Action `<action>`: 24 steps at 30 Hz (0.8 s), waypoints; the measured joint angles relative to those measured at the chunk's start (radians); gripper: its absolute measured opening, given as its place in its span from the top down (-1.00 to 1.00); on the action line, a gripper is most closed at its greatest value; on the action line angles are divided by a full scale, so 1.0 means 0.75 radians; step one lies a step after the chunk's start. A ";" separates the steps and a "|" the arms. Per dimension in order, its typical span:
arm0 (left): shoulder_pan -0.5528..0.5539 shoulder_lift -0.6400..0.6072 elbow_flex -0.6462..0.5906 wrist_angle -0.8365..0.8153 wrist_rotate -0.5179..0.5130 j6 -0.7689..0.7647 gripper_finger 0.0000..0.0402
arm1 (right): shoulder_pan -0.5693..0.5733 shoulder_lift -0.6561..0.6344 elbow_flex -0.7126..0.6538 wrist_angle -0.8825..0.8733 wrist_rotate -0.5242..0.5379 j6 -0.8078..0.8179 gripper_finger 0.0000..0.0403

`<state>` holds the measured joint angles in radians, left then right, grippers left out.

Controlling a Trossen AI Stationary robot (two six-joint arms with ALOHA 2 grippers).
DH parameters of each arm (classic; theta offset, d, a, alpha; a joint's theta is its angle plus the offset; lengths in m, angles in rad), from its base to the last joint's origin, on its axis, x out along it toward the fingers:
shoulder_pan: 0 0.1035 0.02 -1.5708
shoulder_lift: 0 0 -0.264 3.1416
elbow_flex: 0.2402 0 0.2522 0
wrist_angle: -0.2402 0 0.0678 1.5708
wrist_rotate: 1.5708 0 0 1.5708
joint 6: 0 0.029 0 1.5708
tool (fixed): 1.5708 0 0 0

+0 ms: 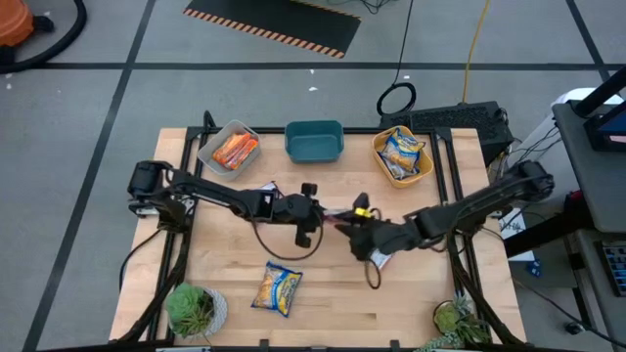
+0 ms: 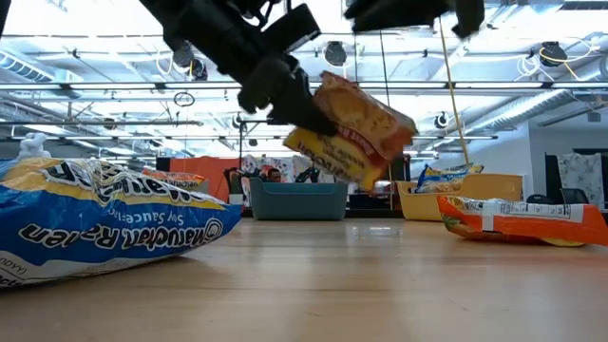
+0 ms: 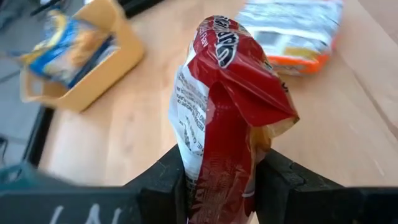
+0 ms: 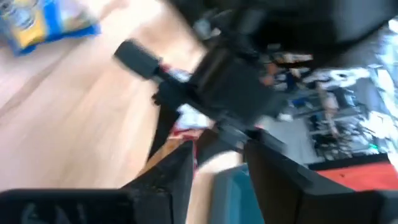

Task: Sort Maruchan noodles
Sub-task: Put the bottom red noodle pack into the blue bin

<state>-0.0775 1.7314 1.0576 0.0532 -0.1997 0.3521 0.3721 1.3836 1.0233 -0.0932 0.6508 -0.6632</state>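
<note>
Standing upright in left tool (image 3: 221,186), packet (image 3: 227,106).

Front table (image 1: 391,303) lies open (one yellow packet (image 1: 278,289) intrudes).

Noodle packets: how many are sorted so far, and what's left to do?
Orange packets already lie in the grey tub and yellow-blue ones in the yellow tub. The left gripper holds a red-and-white packet in the air. A yellow-blue packet and two other packets wait on the table; the teal tub looks empty.
</note>
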 joint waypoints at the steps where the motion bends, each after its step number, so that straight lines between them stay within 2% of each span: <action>1: 0.005 -0.017 0.000 -0.012 -0.019 -0.037 0.37 | 0.011 -0.030 0.001 0.005 0.046 0.001 0.25; 6: 0.040 -0.082 -0.001 -0.043 -0.173 -0.229 0.37 | 0.100 -0.172 0.000 0.020 0.405 0.073 0.20; 10: 0.074 -0.108 0.000 -0.012 -0.361 -0.355 0.37 | 0.179 -0.270 0.000 0.018 0.681 0.214 0.20; 13: 0.108 -0.117 -0.002 0.018 -0.530 -0.400 0.37 | 0.230 -0.337 0.000 0.019 0.814 0.299 0.20; 16: 0.165 -0.122 0.001 0.112 -0.602 -0.450 0.37 | 0.263 -0.395 0.000 0.013 0.850 0.351 0.20; 21: 0.289 -0.121 0.001 0.224 -0.618 -0.517 0.37 | 0.311 -0.457 0.000 0.006 0.849 0.379 0.20; 24: 0.378 -0.113 0.001 0.226 -0.623 -0.630 0.37 | 0.345 -0.473 0.000 -0.023 0.850 0.380 0.20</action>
<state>0.2062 1.6466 1.0580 0.2229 -0.6667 -0.1207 0.6311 1.0290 1.0233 -0.1104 1.2879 -0.3782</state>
